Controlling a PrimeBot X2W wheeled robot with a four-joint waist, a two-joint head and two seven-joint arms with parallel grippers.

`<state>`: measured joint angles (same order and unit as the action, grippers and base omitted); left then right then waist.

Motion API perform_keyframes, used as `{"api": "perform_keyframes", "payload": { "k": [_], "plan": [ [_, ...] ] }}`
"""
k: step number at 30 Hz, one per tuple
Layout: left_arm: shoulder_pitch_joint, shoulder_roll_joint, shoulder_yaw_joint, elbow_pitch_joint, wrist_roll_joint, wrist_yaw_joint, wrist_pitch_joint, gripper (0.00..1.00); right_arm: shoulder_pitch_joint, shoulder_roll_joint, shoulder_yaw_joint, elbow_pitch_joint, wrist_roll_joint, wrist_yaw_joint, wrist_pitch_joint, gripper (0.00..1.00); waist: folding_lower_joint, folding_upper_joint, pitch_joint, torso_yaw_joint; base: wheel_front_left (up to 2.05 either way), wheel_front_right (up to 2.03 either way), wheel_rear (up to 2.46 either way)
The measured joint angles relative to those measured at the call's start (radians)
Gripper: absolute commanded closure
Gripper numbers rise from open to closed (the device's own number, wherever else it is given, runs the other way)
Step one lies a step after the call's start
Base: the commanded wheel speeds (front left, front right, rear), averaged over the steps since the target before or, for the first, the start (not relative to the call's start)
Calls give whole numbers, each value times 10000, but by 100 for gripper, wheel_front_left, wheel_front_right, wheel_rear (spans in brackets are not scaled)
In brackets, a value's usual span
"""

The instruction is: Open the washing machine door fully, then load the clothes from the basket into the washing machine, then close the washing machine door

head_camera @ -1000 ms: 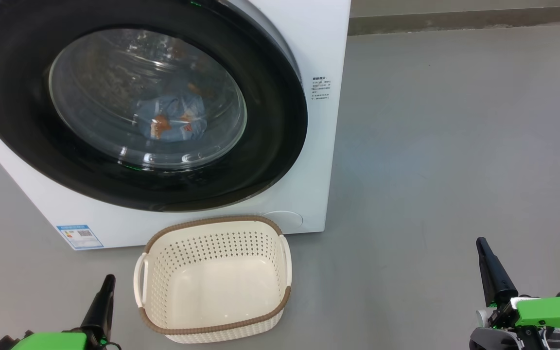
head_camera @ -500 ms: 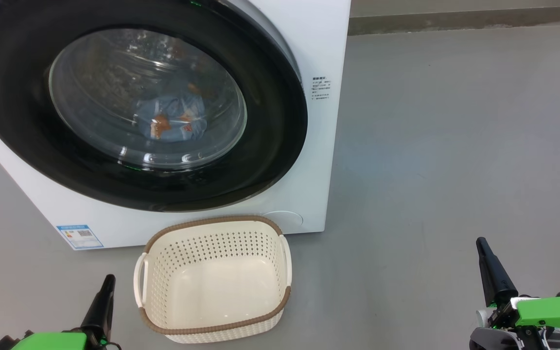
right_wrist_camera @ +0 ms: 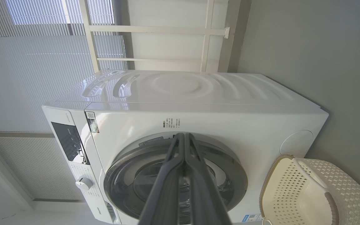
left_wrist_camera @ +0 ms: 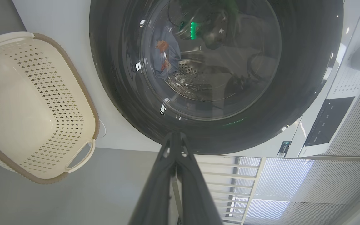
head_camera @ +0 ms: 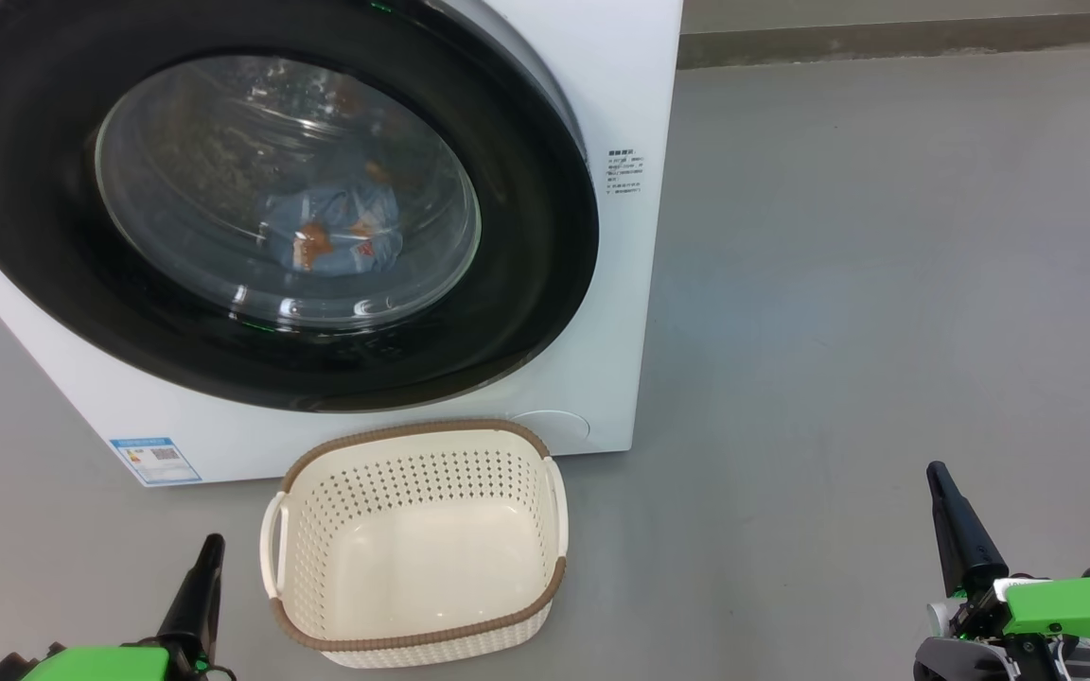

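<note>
Seeing door point(head_camera: 526, 236) seemingly latched, clothes point(head_camera: 337, 227) lying inside, basket point(head_camera: 413, 430) empty, I'm calling this finished; left gripper point(head_camera: 212, 544) and right gripper point(head_camera: 935, 473) are idling, pinched together, holding nothing.

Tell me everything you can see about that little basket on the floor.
The basket is cream-white plastic, rounded rectangular, its walls pierced with small holes, with a brown woven-look rim and a loop handle on each side. It stands upright and empty on the grey floor, close before the washing machine.
</note>
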<state>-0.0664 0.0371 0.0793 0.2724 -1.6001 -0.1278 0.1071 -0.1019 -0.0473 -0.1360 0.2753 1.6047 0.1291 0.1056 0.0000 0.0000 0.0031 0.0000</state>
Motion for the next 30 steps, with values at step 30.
{"api": "perform_keyframes", "payload": {
  "k": [30],
  "plan": [
    [0, 0, 0, 0, 2, 0, 0, 100, 0, 2, 0, 0, 0, 0, 0, 100, 0, 0, 0, 0, 0, 0, 0]
  ]
}}
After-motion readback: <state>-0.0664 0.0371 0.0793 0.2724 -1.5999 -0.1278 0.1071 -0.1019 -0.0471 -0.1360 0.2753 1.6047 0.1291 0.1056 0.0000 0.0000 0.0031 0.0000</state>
